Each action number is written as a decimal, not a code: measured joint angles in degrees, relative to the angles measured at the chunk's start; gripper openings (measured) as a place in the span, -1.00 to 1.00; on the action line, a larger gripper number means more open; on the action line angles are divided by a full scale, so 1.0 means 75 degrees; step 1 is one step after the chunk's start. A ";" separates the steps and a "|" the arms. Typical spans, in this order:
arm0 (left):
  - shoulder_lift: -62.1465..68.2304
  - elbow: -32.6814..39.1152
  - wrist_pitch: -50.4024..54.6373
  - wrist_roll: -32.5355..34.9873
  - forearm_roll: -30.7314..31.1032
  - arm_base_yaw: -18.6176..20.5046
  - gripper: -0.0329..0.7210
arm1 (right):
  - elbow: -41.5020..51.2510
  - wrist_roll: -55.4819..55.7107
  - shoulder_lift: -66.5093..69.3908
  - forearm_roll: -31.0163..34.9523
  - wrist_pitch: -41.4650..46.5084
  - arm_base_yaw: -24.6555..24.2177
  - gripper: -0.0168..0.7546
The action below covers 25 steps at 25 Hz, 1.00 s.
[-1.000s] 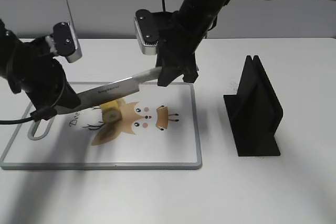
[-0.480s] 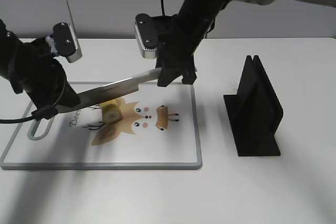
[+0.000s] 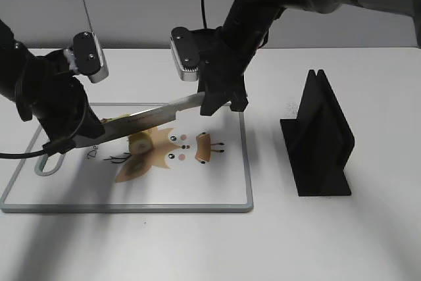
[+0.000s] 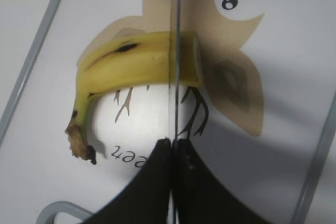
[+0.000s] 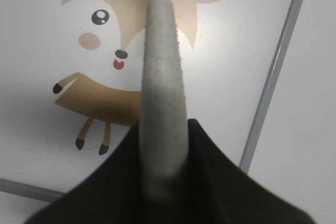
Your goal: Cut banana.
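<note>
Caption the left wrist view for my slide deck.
Thin steel knife blade lined up over the yellow, partly cut banana on the deer-print cutting board.

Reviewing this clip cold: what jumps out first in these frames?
A long knife slants across the cutting board, its handle clamped in the right gripper and its tip pinched by the left gripper. Its blade lies across a banana near the cut end. A black stand sits right of the board.
</note>
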 joint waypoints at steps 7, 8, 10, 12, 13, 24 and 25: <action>0.0047 0.0000 -0.0038 0.0000 0.0000 0.0000 -0.92 | -0.0008 0.0000 0.0006 -0.0008 0.0007 0.0000 -0.51; 0.0098 0.0000 -0.0053 0.0000 -0.0017 0.0000 -0.92 | -0.0008 0.0000 0.0006 -0.0015 0.0007 -0.0006 -0.51; 0.0242 -0.0015 -0.0096 0.0000 -0.0062 -0.0006 -0.92 | -0.0008 0.0000 0.0006 -0.0015 -0.0001 -0.0006 -0.51; 0.0438 -0.0015 -0.0172 0.0000 -0.0115 -0.0006 -0.92 | -0.0008 -0.0009 0.0006 -0.0008 -0.0001 -0.0015 -0.51; 0.0522 -0.0024 -0.0207 0.0000 -0.0122 -0.0006 -0.92 | -0.0008 -0.0009 0.0006 0.0000 -0.0001 -0.0015 -0.51; 0.0660 -0.0069 -0.0105 0.0000 -0.0172 -0.0006 -0.92 | -0.0008 -0.0033 0.0006 0.0031 -0.0020 -0.0023 -0.51; 0.0660 -0.0069 -0.0084 0.0000 -0.0172 -0.0006 -0.92 | -0.0008 -0.0039 0.0006 0.0034 -0.0020 -0.0023 -0.51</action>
